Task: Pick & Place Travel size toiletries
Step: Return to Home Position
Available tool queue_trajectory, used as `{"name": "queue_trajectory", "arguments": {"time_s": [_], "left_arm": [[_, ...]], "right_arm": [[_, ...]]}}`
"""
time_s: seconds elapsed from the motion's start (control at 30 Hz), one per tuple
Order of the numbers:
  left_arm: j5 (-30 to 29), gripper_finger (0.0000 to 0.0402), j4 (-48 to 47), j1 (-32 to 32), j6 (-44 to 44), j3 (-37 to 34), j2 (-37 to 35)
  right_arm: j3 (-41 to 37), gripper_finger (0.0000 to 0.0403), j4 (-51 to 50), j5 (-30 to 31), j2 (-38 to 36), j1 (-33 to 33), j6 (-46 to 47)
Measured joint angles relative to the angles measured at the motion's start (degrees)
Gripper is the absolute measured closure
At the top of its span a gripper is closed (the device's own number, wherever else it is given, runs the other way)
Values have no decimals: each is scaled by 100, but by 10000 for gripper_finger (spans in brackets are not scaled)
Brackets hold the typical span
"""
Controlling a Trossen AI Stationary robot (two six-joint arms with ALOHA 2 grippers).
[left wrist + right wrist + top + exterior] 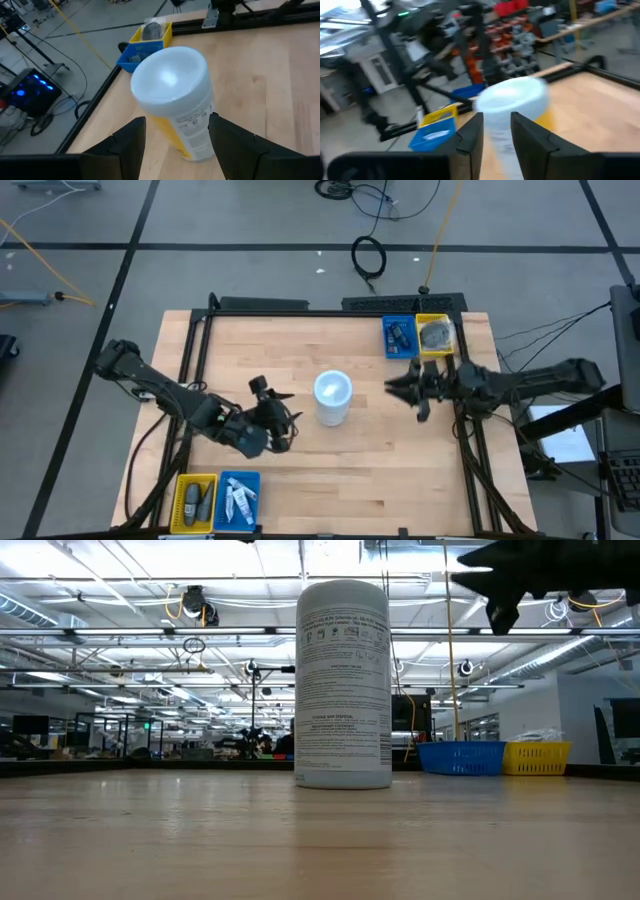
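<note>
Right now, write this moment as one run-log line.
left end effector: part open, empty, facing white cylinder | right end effector: nearly shut, closing, empty, opposite side of cylinder | toiletries: in trays

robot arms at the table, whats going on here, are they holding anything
Neither arm holds anything. The left gripper is part open and the right gripper is nearly shut and closing, both raised on either side of the white cylinder standing mid-table. Toiletries lie sorted in trays: white tubes in the blue tray and dark pieces in the yellow tray beside the left arm. The second blue tray and second yellow tray, beside the right arm, hold items too.
</note>
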Motion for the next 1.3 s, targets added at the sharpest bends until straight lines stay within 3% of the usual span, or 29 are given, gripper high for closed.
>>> {"name": "queue_trajectory", "arguments": {"time_s": [0.2,0.4,0.63,0.83,0.93,1.03,1.3], "left_arm": [[24,188,846,56,52,-980,-701],[116,188,2059,96,9,-2316,-1523],[329,188,2937,232,43,-3357,-2204],[457,188,2980,440,31,-3780,-2577],[586,188,2998,569,-31,-3981,-2682],[600,188,3011,660,-157,-4220,-2740],[760,188,4119,774,171,-5076,-2999]], "right_arm": [[-360,333,1342,486,765,1227,-443],[-362,350,1702,1043,1437,1719,-1015],[-362,355,1742,1078,1877,1638,-1194],[-362,356,1738,1099,2003,1418,-1219],[-376,356,1698,1412,2098,1359,-1366],[-508,356,1718,1791,2205,1287,-1476],[-1250,355,2592,1812,2228,1009,-1521]]}}
